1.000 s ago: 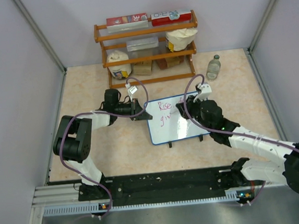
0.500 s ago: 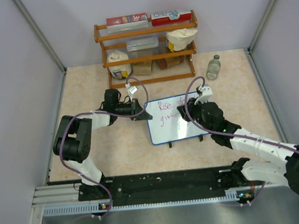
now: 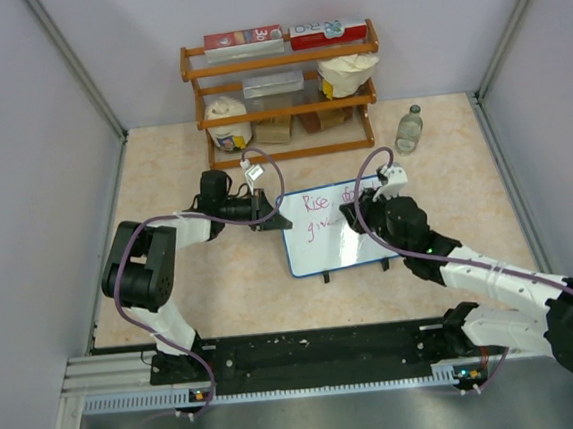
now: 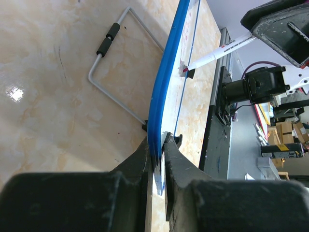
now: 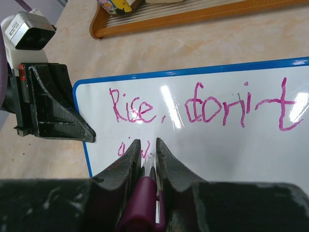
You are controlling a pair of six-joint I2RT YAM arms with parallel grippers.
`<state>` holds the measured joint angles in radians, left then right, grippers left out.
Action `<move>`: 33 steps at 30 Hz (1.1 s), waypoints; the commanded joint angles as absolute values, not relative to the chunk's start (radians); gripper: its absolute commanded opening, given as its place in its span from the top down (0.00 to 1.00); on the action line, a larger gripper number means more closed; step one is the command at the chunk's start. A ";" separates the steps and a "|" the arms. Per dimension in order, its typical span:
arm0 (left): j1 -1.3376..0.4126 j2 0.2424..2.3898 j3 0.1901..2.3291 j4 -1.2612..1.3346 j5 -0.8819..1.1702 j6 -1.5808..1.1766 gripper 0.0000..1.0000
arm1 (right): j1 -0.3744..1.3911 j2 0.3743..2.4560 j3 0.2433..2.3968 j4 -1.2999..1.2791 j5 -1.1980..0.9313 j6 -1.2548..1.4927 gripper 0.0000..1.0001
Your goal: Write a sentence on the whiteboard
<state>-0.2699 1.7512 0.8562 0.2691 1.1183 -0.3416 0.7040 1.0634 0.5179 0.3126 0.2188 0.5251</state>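
The blue-framed whiteboard (image 3: 332, 253) lies mid-table, and its frame (image 4: 166, 72) runs edge-on in the left wrist view. My left gripper (image 3: 279, 220) (image 4: 161, 145) is shut on the board's left edge. The pink sentence (image 3: 318, 204) (image 5: 200, 108) reads "Rise, don't" on the first line. A few letters of a second line (image 5: 121, 147) show beside my fingers. My right gripper (image 3: 352, 215) (image 5: 147, 145) is shut on a white-bodied marker (image 5: 145, 193) (image 4: 222, 50) with a purple cap on its back end. The marker's tip meets the board at the second line.
A wooden rack (image 3: 281, 94) with boxes and bags stands at the back. A clear bottle (image 3: 411, 128) is at the back right. The board's wire stand (image 4: 108, 82) lies on the table behind it. Grey walls close both sides.
My right gripper with the marker has shifted slightly toward the near edge, uncovering more of the first line. The left gripper and the board have not moved.
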 commanded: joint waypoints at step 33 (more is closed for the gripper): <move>-0.281 1.756 0.821 0.236 1.014 -0.265 1.00 | 0.687 1.086 0.591 0.299 0.241 0.505 1.00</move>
<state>-0.2699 1.7512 0.8562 0.2687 1.1179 -0.3416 0.6971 1.0775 0.5617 0.2928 0.2592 0.5137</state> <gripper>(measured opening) 0.133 0.149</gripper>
